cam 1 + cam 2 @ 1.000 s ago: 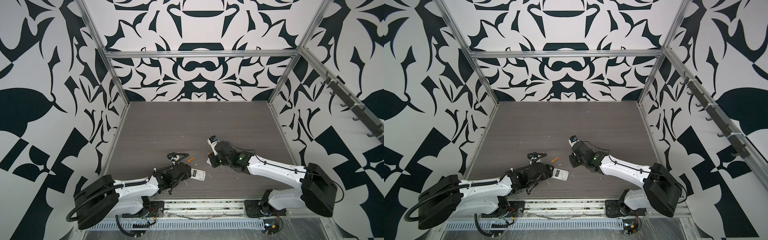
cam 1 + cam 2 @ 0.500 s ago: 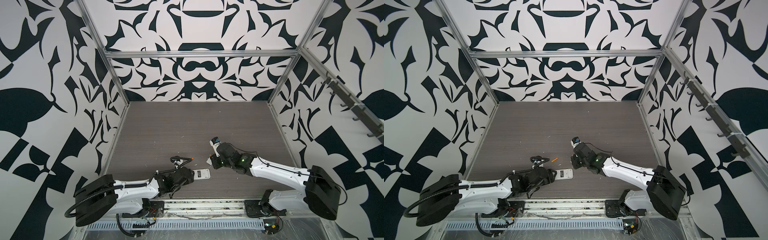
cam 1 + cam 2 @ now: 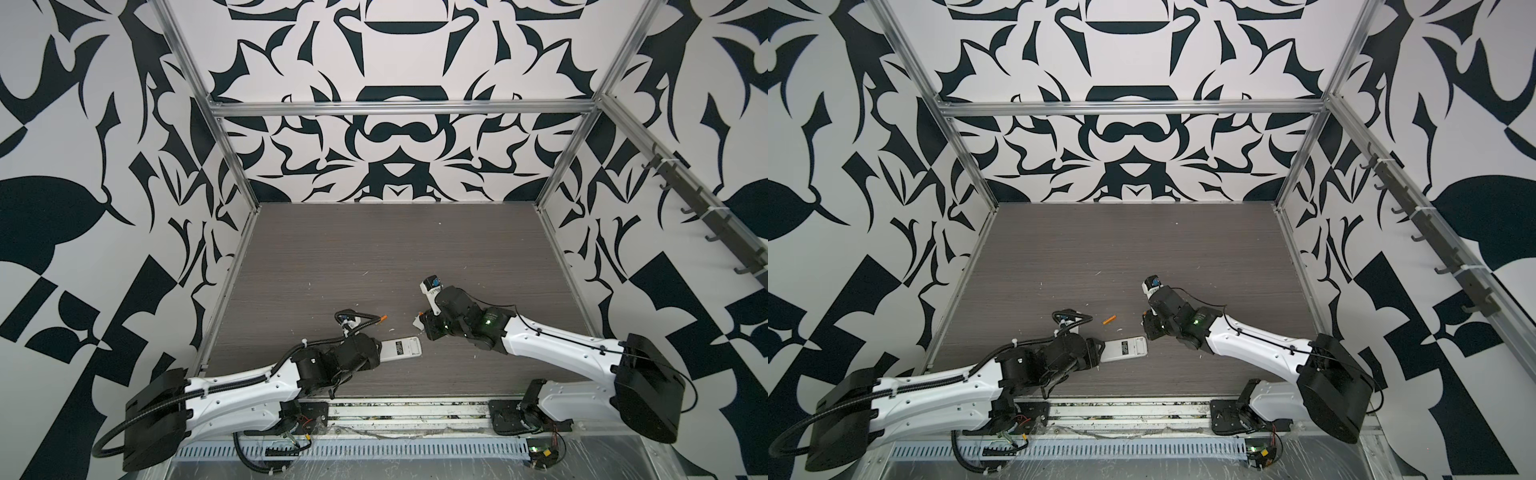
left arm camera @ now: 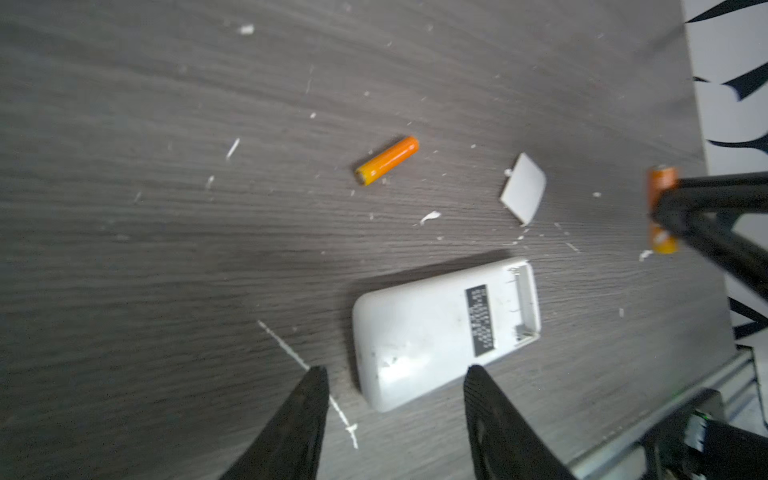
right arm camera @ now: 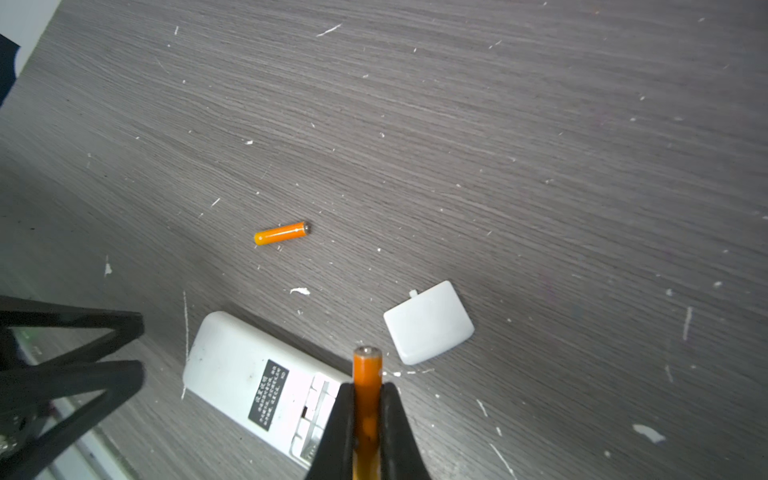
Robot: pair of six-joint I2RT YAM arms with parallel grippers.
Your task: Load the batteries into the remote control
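The remote control (image 4: 424, 332) (image 5: 232, 365) lies white back up on the table (image 3: 374, 257), its battery bay (image 4: 525, 299) uncovered at the far end. It shows in both top views (image 3: 401, 347) (image 3: 1125, 347). My left gripper (image 4: 395, 372) (image 3: 1098, 351) is open, its fingers astride the remote's near end with gaps on both sides. My right gripper (image 5: 368, 390) (image 3: 426, 332) is shut on one orange battery (image 5: 368, 370) (image 4: 660, 183), hovering just beyond the bay end. The other battery (image 4: 386, 161) (image 5: 281, 233) (image 3: 383, 319) (image 3: 1109, 320) lies loose behind the remote.
A small white battery cover (image 4: 523, 189) (image 5: 428, 322) (image 3: 417, 322) lies on the table between the loose battery and my right gripper. White flecks are scattered over the grey wood surface. A metal rail (image 3: 395, 409) runs along the front edge, and patterned walls close in the sides.
My left gripper, its jaws open around the remote's near end, has drawn back a little to the left. My right gripper, still holding its battery, has come slightly nearer the remote's open end.
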